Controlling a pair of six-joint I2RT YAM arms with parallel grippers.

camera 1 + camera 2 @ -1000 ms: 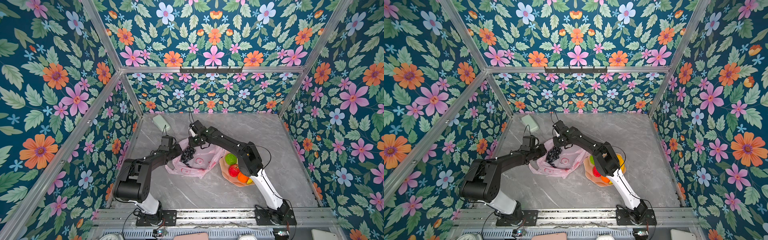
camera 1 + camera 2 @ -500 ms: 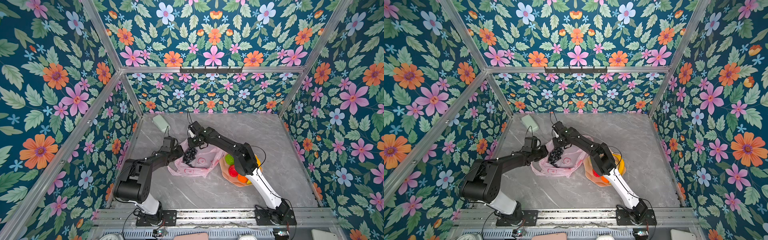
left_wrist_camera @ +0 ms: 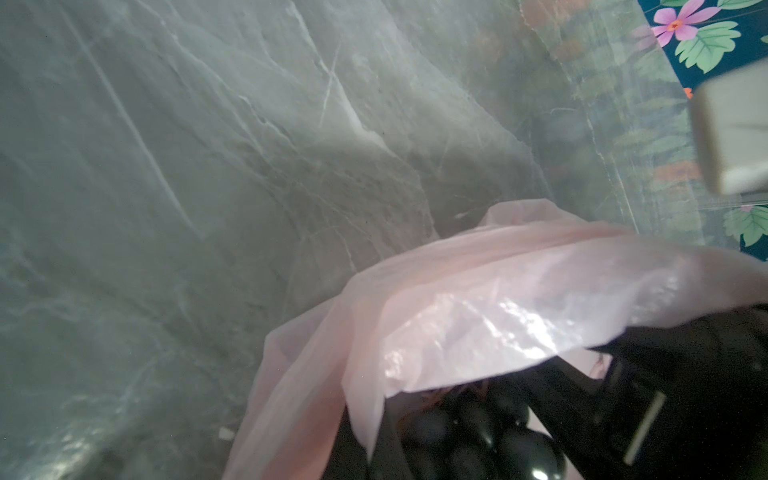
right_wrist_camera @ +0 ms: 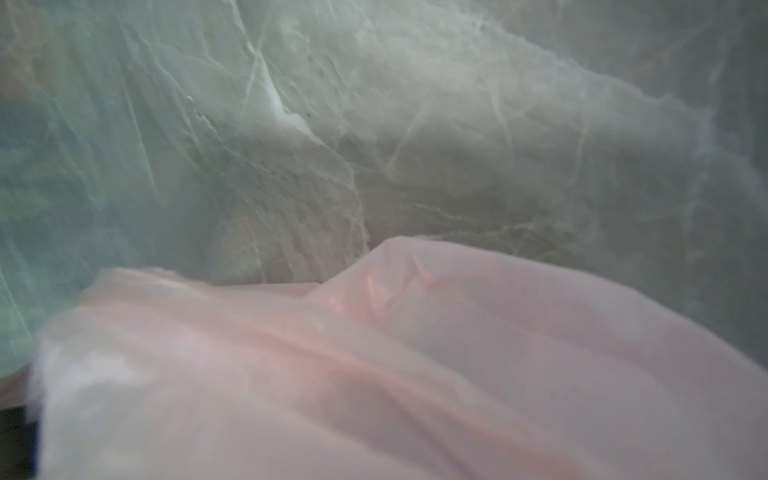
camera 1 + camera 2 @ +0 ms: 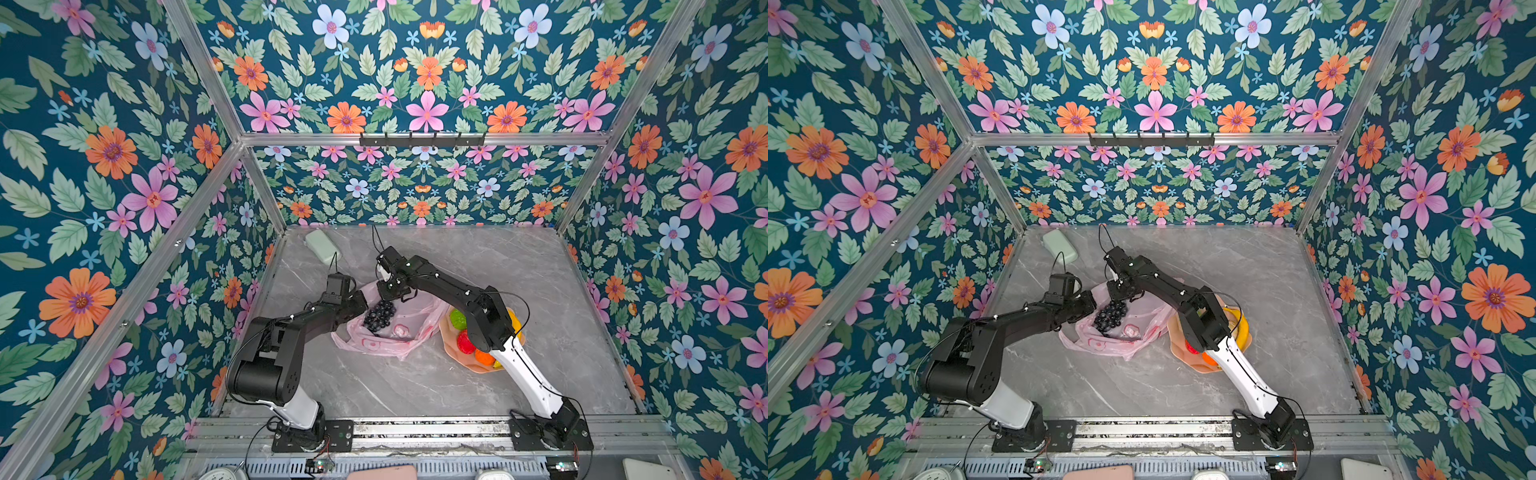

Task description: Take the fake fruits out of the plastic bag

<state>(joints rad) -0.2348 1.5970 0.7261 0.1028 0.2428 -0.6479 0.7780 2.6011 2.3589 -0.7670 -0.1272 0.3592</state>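
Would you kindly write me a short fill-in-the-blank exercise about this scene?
The dark fruit showing in the plastic bag is the ____ bunch.
The green fruit sits in the peach ____.
Beside the red apple lies an ____ fruit.
Missing words: grape; bowl; orange.

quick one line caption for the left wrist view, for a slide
Pink plastic bag draped over a dark grape bunch, grey marble table behind.
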